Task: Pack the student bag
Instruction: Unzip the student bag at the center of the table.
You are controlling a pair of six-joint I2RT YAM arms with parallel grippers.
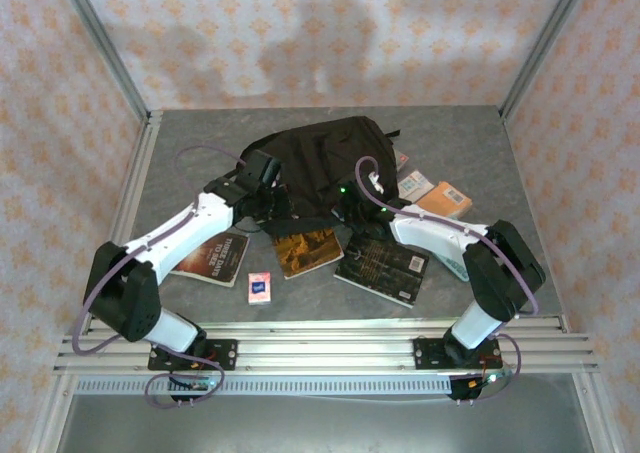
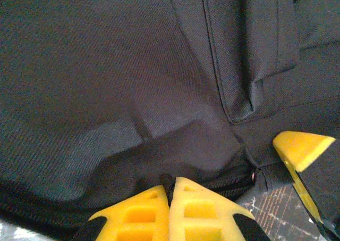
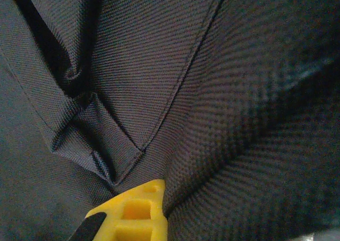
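1 student bag (image 1: 325,163), maybe 5 books (image 1: 308,251); L tool (image 2: 170,190) tight on bag edge; R tool (image 1: 349,198): grip unclear.

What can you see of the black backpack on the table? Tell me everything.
The backpack is large, black, of woven fabric, lying slumped and creased on the grey table. Stitched seams, a folded flap and a zipper along one edge show. The left gripper is shut at that zipper, seemingly pinching a small tab; the right gripper is against its cloth. Books lie by its near and right sides.
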